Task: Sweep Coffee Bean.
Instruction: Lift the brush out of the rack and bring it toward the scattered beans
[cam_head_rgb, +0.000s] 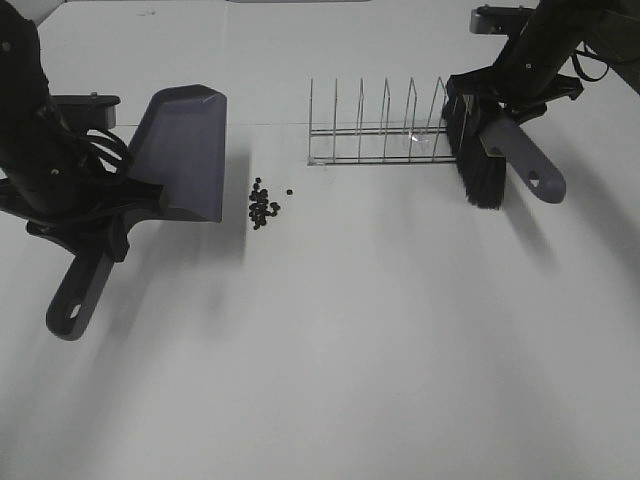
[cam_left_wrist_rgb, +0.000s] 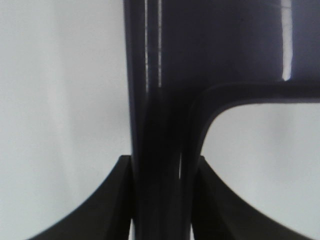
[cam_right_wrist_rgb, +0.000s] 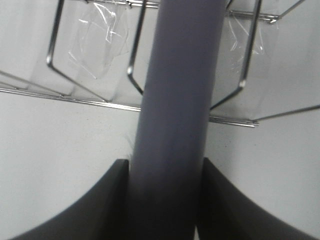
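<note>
A small pile of dark coffee beans lies on the white table, just right of the grey-purple dustpan. My left gripper is shut on the dustpan's handle, with the pan's open edge facing the beans. My right gripper is shut on the handle of a brush; its black bristles hang at the right end of the wire rack, far right of the beans. The beans show in neither wrist view.
A wire rack with several upright dividers stands behind the beans, between the two arms; it also shows in the right wrist view. The dustpan's handle end points toward the front left.
</note>
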